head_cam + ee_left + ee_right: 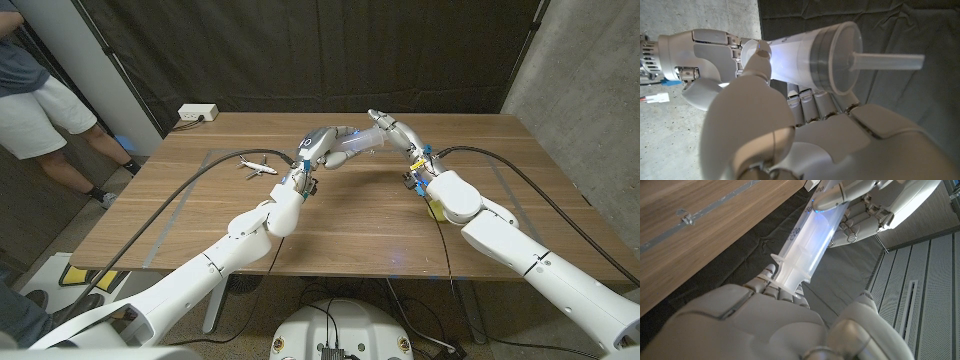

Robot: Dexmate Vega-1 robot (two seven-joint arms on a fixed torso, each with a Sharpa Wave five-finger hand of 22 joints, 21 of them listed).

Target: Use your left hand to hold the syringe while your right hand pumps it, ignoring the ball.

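Now left robot hand (322, 146) grips syringe (807, 250); right robot hand (392, 130) at plunger end.

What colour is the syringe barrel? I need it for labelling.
Clear, frosted white plastic; the syringe shows best in the right wrist view.

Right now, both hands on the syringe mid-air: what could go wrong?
1. The left hand holds the smooth syringe barrel between its thumb and curled fingers; a push may slide it out.
2. The right hand meets the plunger end at an angle, so force could tilt the syringe rather than pump.
3. If dropped, it falls onto the table.
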